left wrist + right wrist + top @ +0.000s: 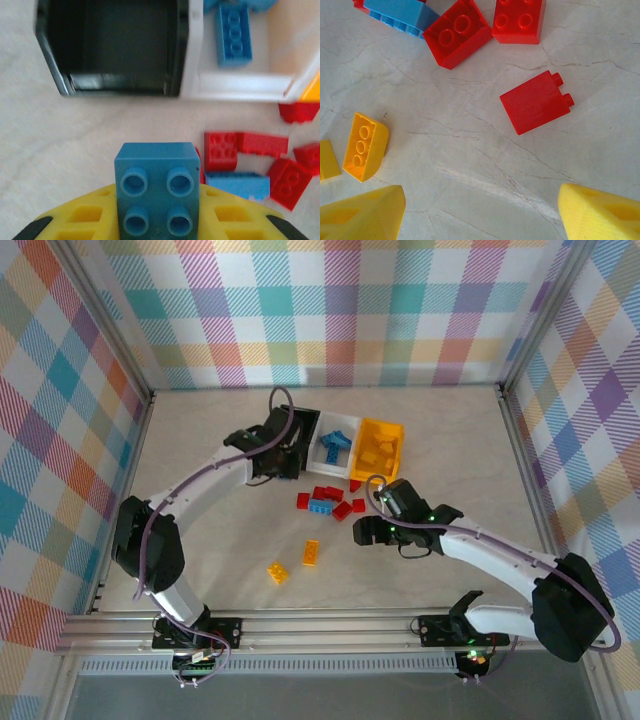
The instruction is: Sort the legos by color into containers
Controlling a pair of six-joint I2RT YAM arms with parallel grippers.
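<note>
Left wrist view: left tool is clamping a blue lego near the black bin; right tool is hovering, fingers apart, above the worktop.

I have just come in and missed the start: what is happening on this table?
The left gripper holds a blue brick close to the black bin, which looks empty; the white bin beside it already has blue bricks. The right gripper hangs open over loose red bricks on the table. Two yellow bricks also lie unsorted.
</note>
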